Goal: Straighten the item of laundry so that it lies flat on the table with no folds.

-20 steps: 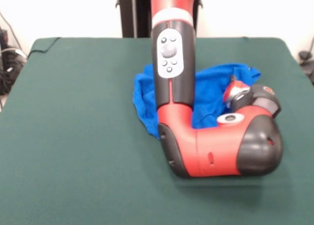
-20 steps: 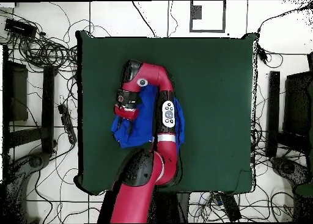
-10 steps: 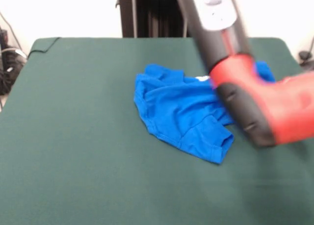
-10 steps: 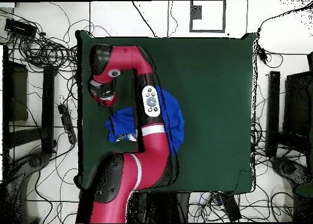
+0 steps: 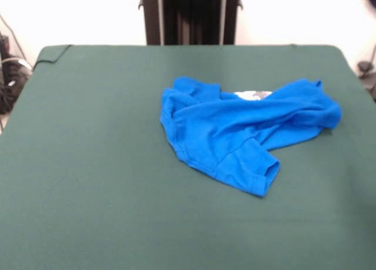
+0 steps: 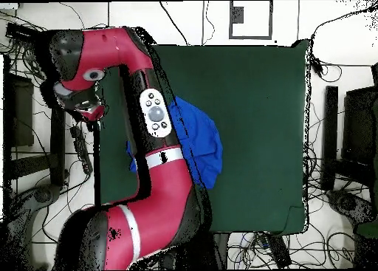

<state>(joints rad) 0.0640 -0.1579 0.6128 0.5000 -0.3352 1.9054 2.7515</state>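
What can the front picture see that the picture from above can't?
Only the front view shows the whole shirt: crumpled, one sleeve sticking out toward the camera, and a bit of white print peeking out. Only the overhead view shows most of the red arm, swung off the table's side and covering part of the shirt, and most of the cables on the floor. Both show the blue shirt on the green table.

Crumpled blue T-shirt (image 5: 235, 132) on green table (image 5: 88, 164)
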